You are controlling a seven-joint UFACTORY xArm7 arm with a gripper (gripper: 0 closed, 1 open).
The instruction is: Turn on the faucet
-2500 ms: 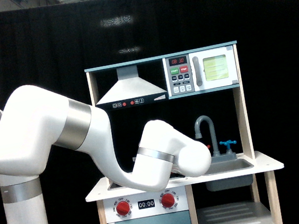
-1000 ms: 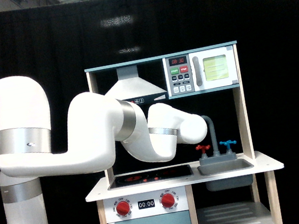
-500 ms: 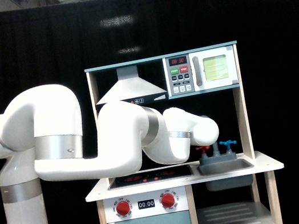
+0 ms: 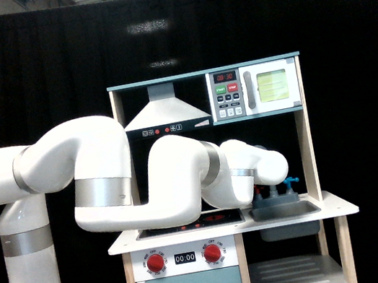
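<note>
**Arm closing on the tap**

The white arm [image 4: 174, 181] reaches across the toy kitchen [image 4: 216, 151], its wrist covering most of the faucet [image 4: 289, 182] behind the sink [image 4: 285, 210]. The claw is hidden, so I cannot tell its opening. Best to approach one cross handle squarely and twist gently. Black curtains surround the toy kitchen.

Carried on pale surface [image 4: 337, 211]: sink and faucet below the hand, black stovetop just beside it.
</note>
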